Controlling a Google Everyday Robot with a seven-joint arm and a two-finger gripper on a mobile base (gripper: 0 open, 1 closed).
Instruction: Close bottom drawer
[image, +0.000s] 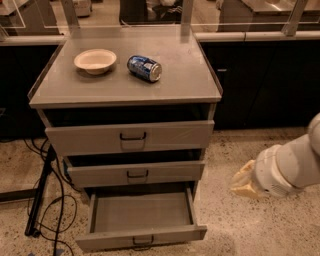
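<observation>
The bottom drawer (141, 236) of the grey-beige cabinet stands pulled far out, its long shallow tray empty, its small dark pull handle at the low front panel. The two drawers above it are each slightly open. My gripper (246, 180) is at the right of the cabinet, at about the height of the middle drawer and apart from it, on the end of the white arm (290, 167). It touches nothing.
A beige bowl (95, 60) and a blue can (144, 68) lying on its side rest on the cabinet top. Black cables and a stand foot (42, 192) lie on the floor at the left. Dark cabinets (265, 80) run behind. Speckled floor lies at the right.
</observation>
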